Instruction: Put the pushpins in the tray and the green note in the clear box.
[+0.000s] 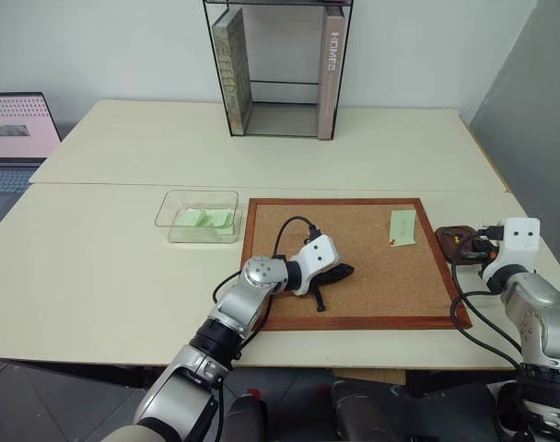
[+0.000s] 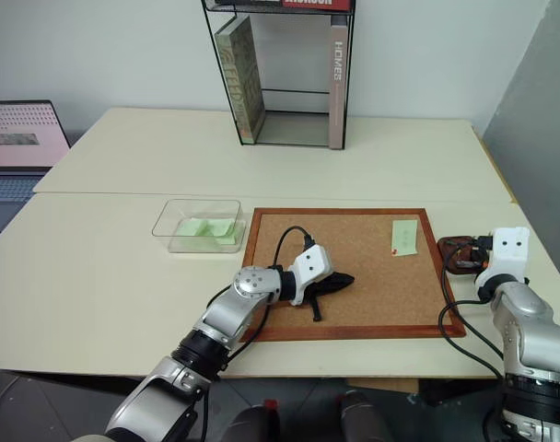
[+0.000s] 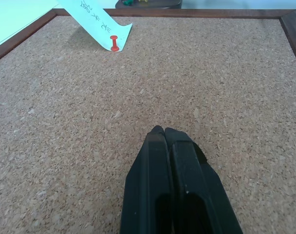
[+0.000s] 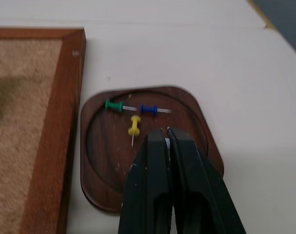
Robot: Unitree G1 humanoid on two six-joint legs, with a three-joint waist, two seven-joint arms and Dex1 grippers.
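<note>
The right gripper [image 4: 166,132], fingers nearly together, hangs over the tray [image 4: 104,190]; the red pushpin [image 3: 114,43] lies beyond the left gripper's [image 3: 163,130] closed fingertips.

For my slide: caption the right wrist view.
Right hand above the reddish-brown tray holding green, blue and yellow pushpins.

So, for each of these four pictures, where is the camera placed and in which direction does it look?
Left eye view: on the head, looking forward and down at the cork board; both arms show.
Right eye view: beside it, same scene.
Left wrist view: along the shut left gripper, over the cork toward the green note and a red pushpin.
Right wrist view: along the right gripper above the tray, holding green, blue and yellow pushpins.
Shared: both wrist views show the cork board's frame.
</note>
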